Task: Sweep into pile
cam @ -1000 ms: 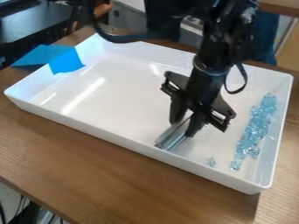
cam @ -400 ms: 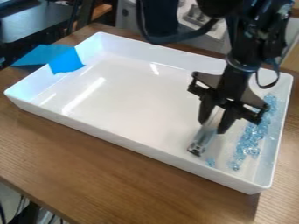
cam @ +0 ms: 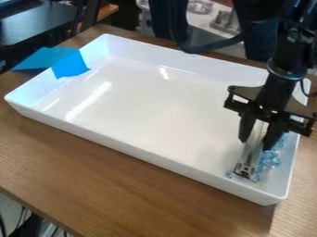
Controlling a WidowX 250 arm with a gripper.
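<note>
Evidently the silver metal bar (cam: 250, 156) is serving as a broom: it slants down from the gripper (cam: 257, 137) with its lower end on or just above the floor of the white tray (cam: 155, 109), around 5 o'clock if the tray is read as a clock with 12 at its far side. The clear blue pieces (cam: 270, 159) lie in a loose band between the bar and the side wall, from about 3 to 5 o'clock. That wall likely acts as a backstop, so a push toward 4 o'clock should bunch them rather than scatter them. One small stray piece (cam: 229, 174) sits just beside the bar's tip, on its 9 o'clock side, where such a push would probably miss it. Low walls all round suit the job, keeping loose bits from escaping.

As for the fingers, they are clenched on the bar's upper part, one at either side, parted only by its width. Their tips point toward 6 o'clock, above the pieces; whether they touch any, I cannot tell.
</note>
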